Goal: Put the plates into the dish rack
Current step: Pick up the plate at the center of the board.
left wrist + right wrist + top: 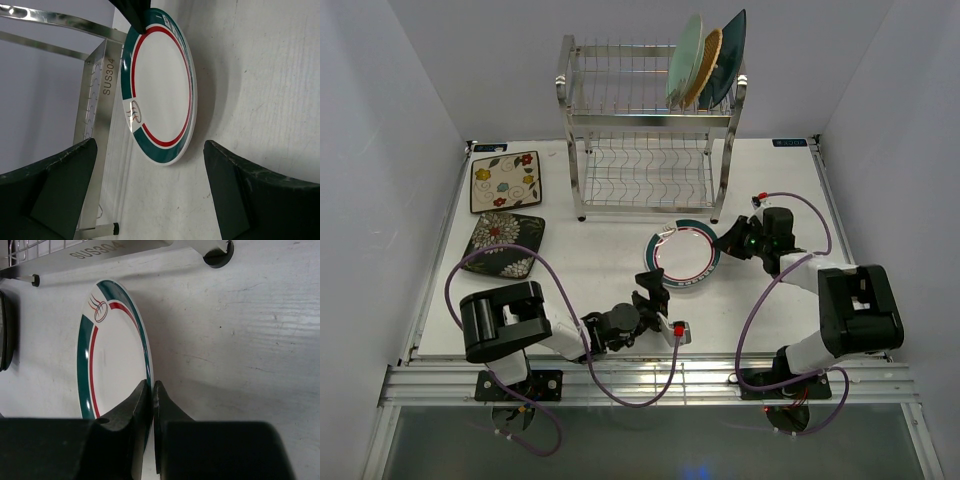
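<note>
Plate (682, 252): right rim pinched by right pincer (151, 387) | left pincer (663, 305) spread, just beside its near rim

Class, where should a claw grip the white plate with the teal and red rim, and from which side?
Its raised rim, from the right, where the right claw is shut on it. The plate lies face up; only the edge offers a pinch.

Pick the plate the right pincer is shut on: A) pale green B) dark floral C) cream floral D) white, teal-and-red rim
D: the right pincer is closed on the edge of the white plate with the teal-and-red rim, as the right wrist view shows.
</note>
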Controlling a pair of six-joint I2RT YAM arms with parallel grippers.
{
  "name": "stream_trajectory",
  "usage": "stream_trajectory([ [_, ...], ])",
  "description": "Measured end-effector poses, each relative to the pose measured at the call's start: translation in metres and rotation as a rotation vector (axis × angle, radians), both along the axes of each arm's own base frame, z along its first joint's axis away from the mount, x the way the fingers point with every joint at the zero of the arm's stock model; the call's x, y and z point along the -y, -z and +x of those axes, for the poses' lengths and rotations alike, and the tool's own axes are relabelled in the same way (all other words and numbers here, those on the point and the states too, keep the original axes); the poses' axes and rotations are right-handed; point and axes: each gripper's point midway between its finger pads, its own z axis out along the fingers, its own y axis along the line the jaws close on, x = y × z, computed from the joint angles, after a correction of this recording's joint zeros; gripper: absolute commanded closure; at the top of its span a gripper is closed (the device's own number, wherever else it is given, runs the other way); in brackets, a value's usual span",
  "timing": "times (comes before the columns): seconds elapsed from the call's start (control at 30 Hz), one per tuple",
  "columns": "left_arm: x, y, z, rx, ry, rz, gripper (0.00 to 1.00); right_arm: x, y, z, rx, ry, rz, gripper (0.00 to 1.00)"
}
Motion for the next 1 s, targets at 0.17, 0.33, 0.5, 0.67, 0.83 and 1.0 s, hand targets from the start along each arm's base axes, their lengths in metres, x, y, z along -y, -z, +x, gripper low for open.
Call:
stream_trajectory([
  [0.17,0.002,0.0,-0.007,-0.035,0.023,-0.007,0.02,0.0,-0.008,-0.007,0.0,0.017,0.024,0.92],
  [0.33,0.004,0.009,-0.012,-0.087,0.04,0.013,0.02,-0.004,-0.009,-0.016,-0.046,0.038,0.062,0.92],
  [0.5,0.011,0.016,-0.021,-0.122,0.063,0.023,0.02,-0.01,-0.013,-0.023,-0.074,0.047,0.09,0.92],
  [0.67,0.021,0.017,-0.028,-0.154,0.078,0.017,0.03,-0.015,-0.021,-0.025,-0.064,0.044,0.108,0.92],
  [0.83,0.025,0.017,-0.028,-0.171,0.074,0.016,0.14,-0.019,-0.031,-0.028,-0.038,0.037,0.113,0.92],
  [1.0,0.025,0.018,-0.028,-0.176,0.072,0.016,0.22,-0.022,-0.036,-0.034,-0.03,0.029,0.116,0.92],
])
